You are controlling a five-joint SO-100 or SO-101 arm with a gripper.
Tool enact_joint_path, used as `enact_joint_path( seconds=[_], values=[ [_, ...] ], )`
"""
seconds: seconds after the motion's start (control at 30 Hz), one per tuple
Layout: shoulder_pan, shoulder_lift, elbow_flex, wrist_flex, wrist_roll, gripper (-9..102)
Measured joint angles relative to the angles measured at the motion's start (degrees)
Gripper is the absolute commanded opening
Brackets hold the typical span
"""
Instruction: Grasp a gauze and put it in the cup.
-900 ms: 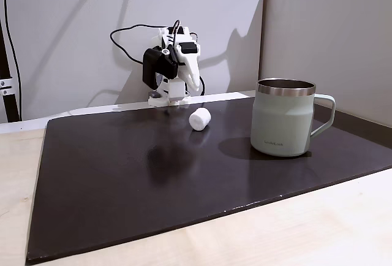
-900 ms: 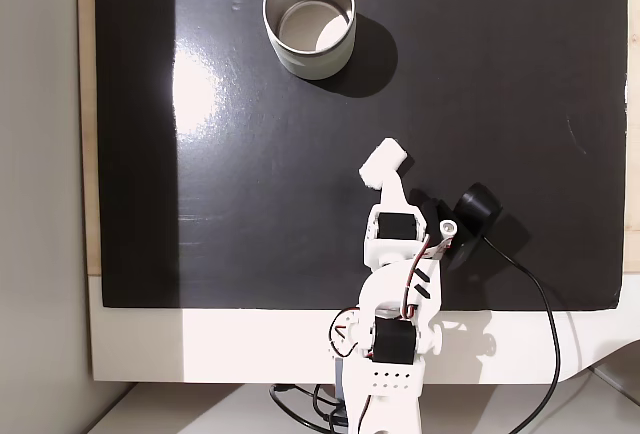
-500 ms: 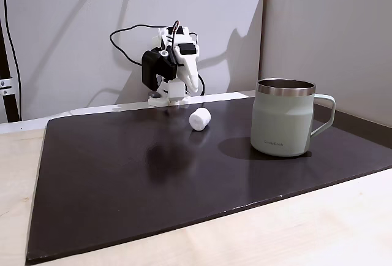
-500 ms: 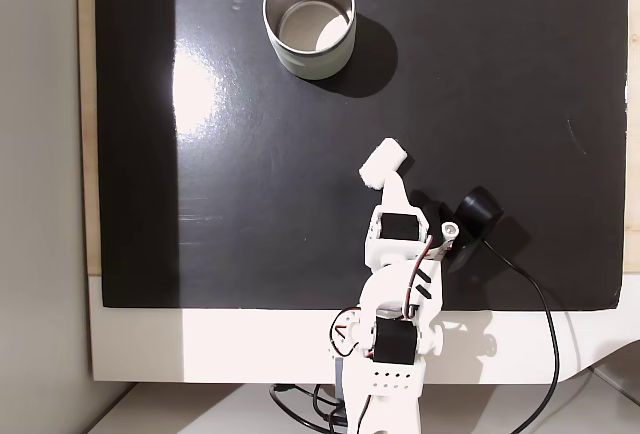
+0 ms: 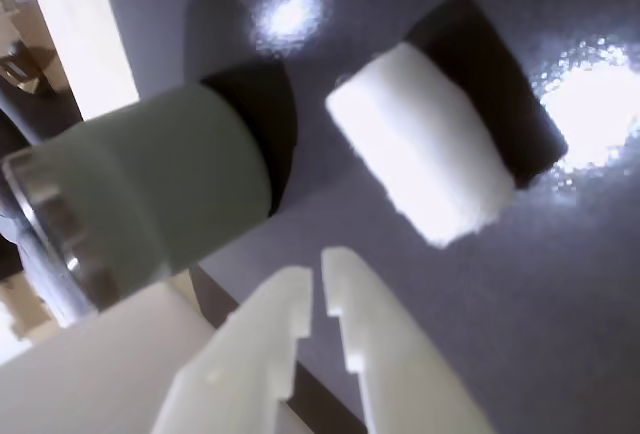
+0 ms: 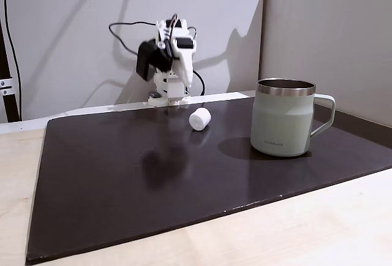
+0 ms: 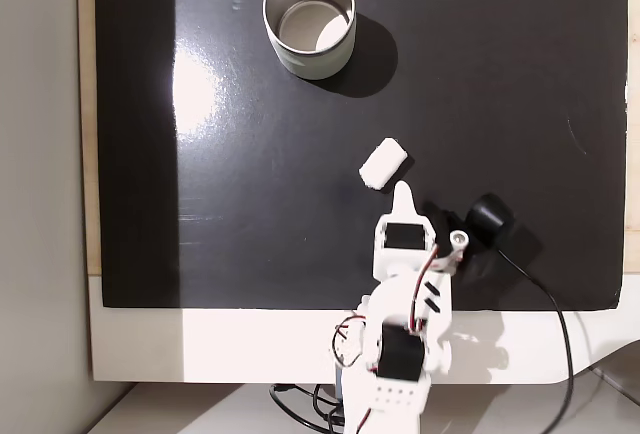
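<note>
The gauze [image 7: 383,163], a small white roll, lies on its side on the black mat [image 7: 520,74], also seen in the wrist view [image 5: 420,144] and a fixed view [image 6: 199,119]. The sage-green cup [image 7: 310,19] stands upright and empty well beyond it; it shows with its handle to the right [image 6: 285,119] and blurred at the wrist view's left [image 5: 140,194]. My white gripper [image 7: 403,190] hovers just short of the gauze, not touching it. Its fingers are shut with only a thin slit between them and nothing held [image 5: 315,274]. The raised arm looks motion-blurred [image 6: 184,73].
The arm's base [image 7: 395,374] sits on a white board at the mat's edge, with a black cable [image 7: 545,304] trailing right. The black wrist camera [image 7: 490,216] juts out beside the gripper. Light wood table [image 6: 306,229] surrounds the mat; a wall stands behind.
The arm has lifted and drawn back toward its base, so the gripper tip, which was over the gauze's edge, now sits clear of it. Gauze and cup have not moved.
</note>
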Motion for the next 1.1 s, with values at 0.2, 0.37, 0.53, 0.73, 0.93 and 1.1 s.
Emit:
enact_joint_path(
  seconds=[0.2,0.37,0.53,0.73,0.93,1.1],
  values=[
    [-1.67,-5.98,-16.17,8.88,-7.82,0],
    [-2.99,-19.07,-30.67,14.59,-16.61,8],
    [-2.90,-31.55,-40.96,20.57,-28.04,19],
    [-0.53,-42.01,-42.98,24.70,-42.89,27],
    [2.02,-54.84,-45.53,27.25,-50.10,31],
    [1.85,-65.21,-47.99,26.37,-50.45,31]
  ],
)
